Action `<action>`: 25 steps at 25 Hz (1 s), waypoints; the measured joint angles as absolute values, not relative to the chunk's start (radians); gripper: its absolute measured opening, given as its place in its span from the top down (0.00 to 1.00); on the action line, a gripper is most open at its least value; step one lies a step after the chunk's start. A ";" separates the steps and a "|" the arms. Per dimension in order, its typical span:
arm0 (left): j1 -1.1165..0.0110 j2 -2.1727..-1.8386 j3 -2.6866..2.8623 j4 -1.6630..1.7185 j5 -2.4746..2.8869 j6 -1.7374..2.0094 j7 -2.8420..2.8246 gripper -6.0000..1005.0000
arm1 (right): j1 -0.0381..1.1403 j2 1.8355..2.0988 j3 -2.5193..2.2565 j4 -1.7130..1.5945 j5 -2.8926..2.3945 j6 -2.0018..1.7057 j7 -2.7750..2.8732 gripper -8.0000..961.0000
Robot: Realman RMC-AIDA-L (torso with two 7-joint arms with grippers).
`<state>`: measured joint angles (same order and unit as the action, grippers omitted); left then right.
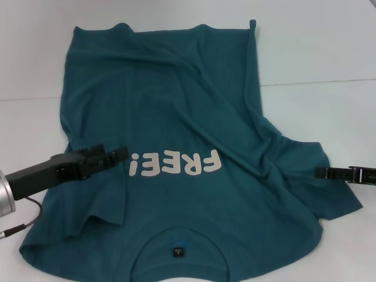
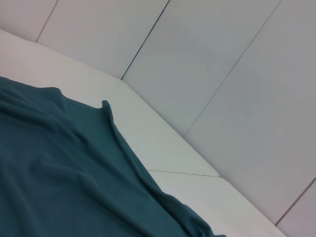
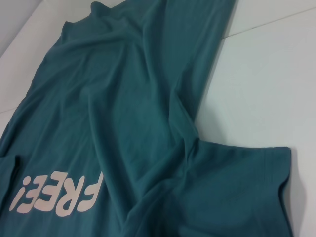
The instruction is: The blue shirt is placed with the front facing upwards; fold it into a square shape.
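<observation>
From my head camera I see the blue shirt [image 1: 176, 117] spread front-up across the white table [image 1: 329, 53], its collar nearest the robot and its hem at the far edge. The cream "FREE!" lettering [image 1: 175, 164] sits mid-chest, and a small dark neck label [image 1: 178, 252] shows inside the collar. The cloth is rumpled, with long creases running diagonally from the far hem toward the right sleeve [image 1: 317, 176]. One far corner of the hem stands up in a small peak [image 1: 253, 24].

My left gripper [image 1: 120, 154] reaches in from the left over the shirt, its dark fingers wide open just beside the exclamation mark of the lettering; they pinch no fabric and merely hang above it. My right gripper [image 1: 320, 173] comes in low from the right edge, its tip at the outer edge of the right sleeve; I cannot tell how its fingers stand.

The left wrist camera shows only creased shirt fabric [image 2: 64, 173], the table and pale wall panels [image 2: 222, 74] behind. The right wrist camera looks along the shirt [image 3: 138, 98] with the lettering [image 3: 58, 193] and the sleeve [image 3: 247, 187] lying flat on the table.
</observation>
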<state>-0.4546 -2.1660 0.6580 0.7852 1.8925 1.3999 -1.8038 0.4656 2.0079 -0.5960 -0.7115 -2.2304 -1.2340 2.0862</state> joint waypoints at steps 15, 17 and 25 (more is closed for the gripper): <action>-0.449 -2.166 0.658 0.785 1.887 1.393 -1.799 0.10 | 0.469 1.999 -0.587 -0.685 -2.230 -1.224 2.106 0.53; -0.448 -2.167 0.658 0.785 1.886 1.392 -1.796 0.10 | 0.469 1.999 -0.587 -0.684 -2.230 -1.223 2.110 0.60; -0.448 -2.168 0.658 0.777 1.885 1.391 -1.792 0.10 | 0.471 1.997 -0.587 -0.670 -2.230 -1.212 2.111 0.92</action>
